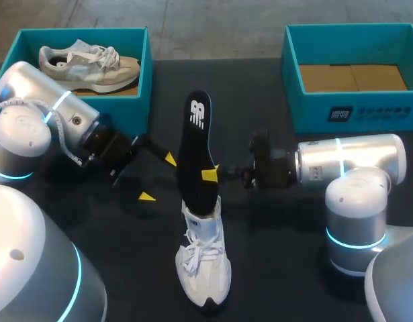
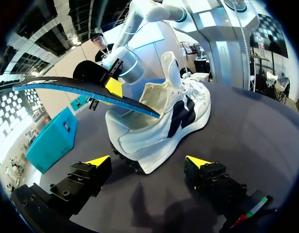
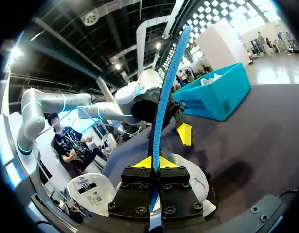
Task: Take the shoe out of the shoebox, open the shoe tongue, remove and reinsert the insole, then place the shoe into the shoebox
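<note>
A white shoe (image 1: 203, 268) lies on the black table with its toe towards the near edge. A black insole (image 1: 195, 151) rises steeply from the shoe's opening, its lower end still inside. My right gripper (image 1: 209, 176) is shut on the insole's edge partway up; in the right wrist view the gripper (image 3: 152, 163) pinches the blue-edged insole (image 3: 165, 92) above the shoe (image 3: 190, 177). My left gripper (image 1: 158, 178) stands open just left of the insole, holding nothing. In the left wrist view the gripper (image 2: 148, 161) faces the shoe's heel (image 2: 159, 121) with the insole (image 2: 81, 89) overhead.
A teal shoebox (image 1: 147, 74) at the back left holds a second, beige shoe (image 1: 92, 62). Another teal shoebox (image 1: 354, 111) at the back right shows only its cardboard floor. Both arm bases stand at the near corners.
</note>
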Robot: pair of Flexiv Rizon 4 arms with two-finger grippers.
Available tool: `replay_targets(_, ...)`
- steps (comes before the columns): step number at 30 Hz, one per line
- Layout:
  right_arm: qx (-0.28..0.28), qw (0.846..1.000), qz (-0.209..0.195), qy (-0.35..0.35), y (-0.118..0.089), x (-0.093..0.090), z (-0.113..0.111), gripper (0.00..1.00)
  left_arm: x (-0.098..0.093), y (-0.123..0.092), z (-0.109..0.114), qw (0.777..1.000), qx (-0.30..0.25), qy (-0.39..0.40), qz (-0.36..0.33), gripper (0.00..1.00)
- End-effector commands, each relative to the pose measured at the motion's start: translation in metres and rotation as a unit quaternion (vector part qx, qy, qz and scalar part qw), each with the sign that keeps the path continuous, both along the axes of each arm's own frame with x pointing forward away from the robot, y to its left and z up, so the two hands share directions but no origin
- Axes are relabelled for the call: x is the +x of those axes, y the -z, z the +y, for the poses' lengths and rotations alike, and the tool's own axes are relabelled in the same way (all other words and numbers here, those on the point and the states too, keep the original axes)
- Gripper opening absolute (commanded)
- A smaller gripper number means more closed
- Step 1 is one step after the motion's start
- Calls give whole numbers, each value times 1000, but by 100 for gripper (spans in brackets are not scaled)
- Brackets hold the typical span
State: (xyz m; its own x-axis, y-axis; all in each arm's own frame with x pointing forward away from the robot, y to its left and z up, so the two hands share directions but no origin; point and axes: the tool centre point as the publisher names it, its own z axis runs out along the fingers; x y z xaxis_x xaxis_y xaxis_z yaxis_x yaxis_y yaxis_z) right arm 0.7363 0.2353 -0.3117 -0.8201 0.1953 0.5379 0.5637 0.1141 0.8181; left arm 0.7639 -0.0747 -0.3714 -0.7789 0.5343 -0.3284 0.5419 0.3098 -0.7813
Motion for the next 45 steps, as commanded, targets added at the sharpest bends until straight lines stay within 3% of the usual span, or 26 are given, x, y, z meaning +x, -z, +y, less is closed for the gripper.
replay_targets(1, -4, 1000, 3, -5, 1, 0, 0, 0, 0, 0, 0, 1000, 1, 1, 0, 100)
replay_targets(45, -8, 999, 17, -43, 15, -10, -1, 0, 0, 0, 0, 1000, 1, 1, 0, 100)
